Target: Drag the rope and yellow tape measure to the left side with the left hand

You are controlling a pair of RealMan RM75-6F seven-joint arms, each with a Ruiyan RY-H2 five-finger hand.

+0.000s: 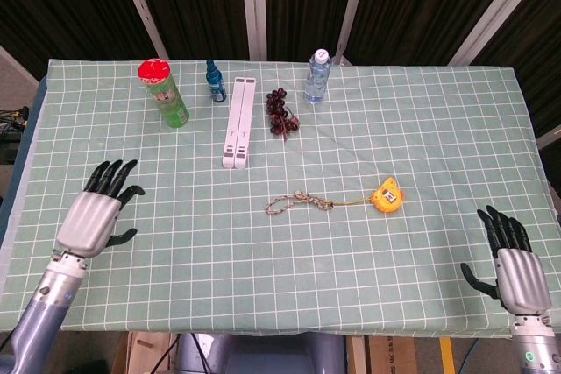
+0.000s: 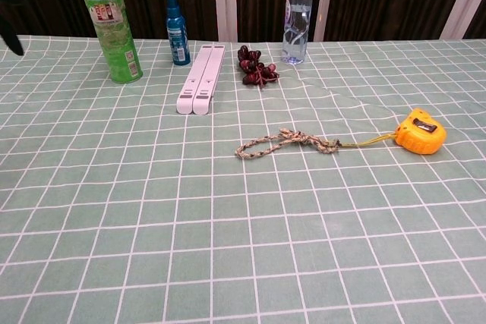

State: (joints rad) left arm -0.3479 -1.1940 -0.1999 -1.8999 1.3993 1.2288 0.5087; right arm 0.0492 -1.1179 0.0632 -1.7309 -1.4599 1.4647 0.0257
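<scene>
Two hands and seven loose items on a green grid-patterned tablecloth (image 1: pixel 368 304), listed left to right.

Left hand (image 1: pixel 95 214): near the left edge of the table, palm down, fingers spread apart and holding nothing; well apart from the rope. Seen in the head view, with only its fingertips at the left edge of the chest view.

Green canister with red lid (image 1: pixel 163 92): upright, back left of the table.

Blue spray bottle (image 1: pixel 215 81): upright, just right of the canister, near the back edge.

White folded stand (image 1: pixel 238 122): a long, flat pair of bars lying lengthwise front to back, just right of the spray bottle.

Bunch of dark red grapes (image 1: pixel 281 112): lying just right of the stand's far end.

Rope (image 1: pixel 298 203): a short braided loop with a knot, lying flat near the middle of the table, in front of the stand and grapes. Its right end meets a thin yellow strip running to the tape measure.

Clear water bottle (image 1: pixel 317 75): upright, white cap, at the back, right of the grapes.

Yellow tape measure (image 1: pixel 386 195): resting on the cloth right of the rope, joined to it by the yellow strip; right of centre.

Right hand (image 1: pixel 511 257): near the front right corner of the table, fingers extended and apart, holding nothing. Seen in the head view only.
</scene>
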